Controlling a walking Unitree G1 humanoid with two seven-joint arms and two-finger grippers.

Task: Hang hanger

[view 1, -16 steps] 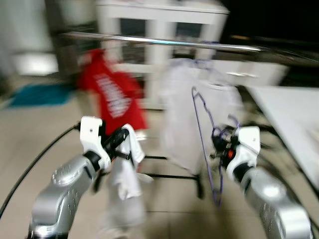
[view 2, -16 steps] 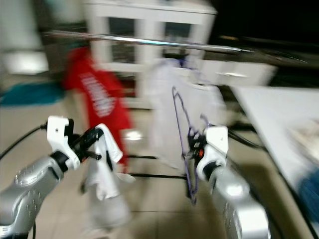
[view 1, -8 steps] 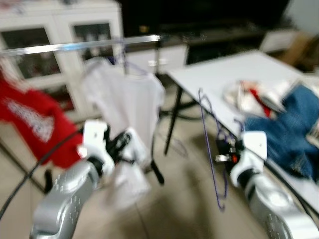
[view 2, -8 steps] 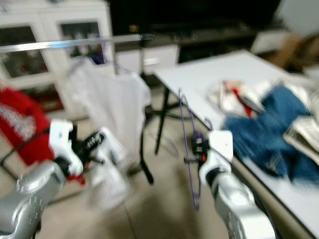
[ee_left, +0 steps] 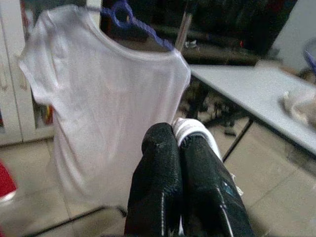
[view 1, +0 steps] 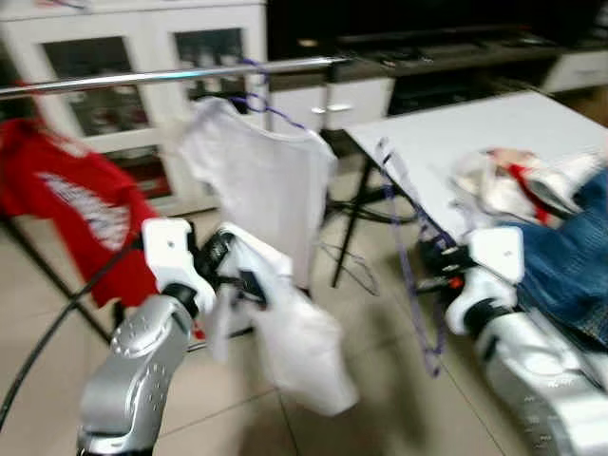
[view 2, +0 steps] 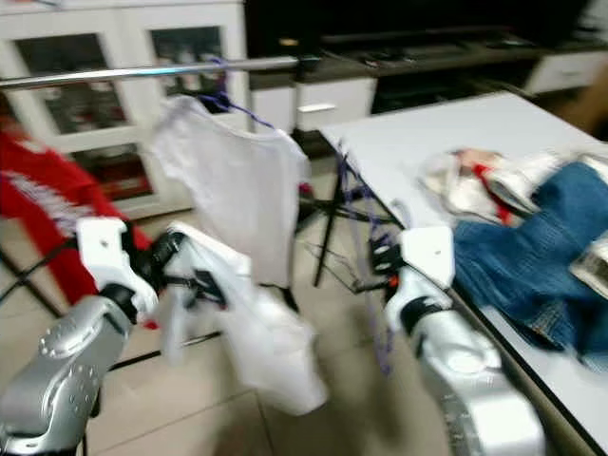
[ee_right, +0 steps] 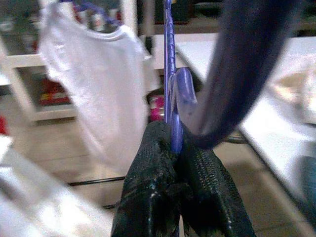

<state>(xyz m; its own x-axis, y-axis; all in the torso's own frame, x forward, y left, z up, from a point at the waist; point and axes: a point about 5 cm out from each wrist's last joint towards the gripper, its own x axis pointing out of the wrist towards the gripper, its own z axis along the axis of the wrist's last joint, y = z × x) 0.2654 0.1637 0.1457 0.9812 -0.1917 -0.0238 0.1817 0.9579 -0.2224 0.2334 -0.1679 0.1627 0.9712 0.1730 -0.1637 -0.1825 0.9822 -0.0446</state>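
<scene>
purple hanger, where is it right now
The purple hanger is clamped in the right tool, right of the hanging white shirt and beside the white table.

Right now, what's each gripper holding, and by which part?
Right gripper is shut on the purple hanger, pinching its neck at the base of the hook. Left gripper is shut on a white garment, holding a bunched fold near its top; the rest hangs below.
</scene>
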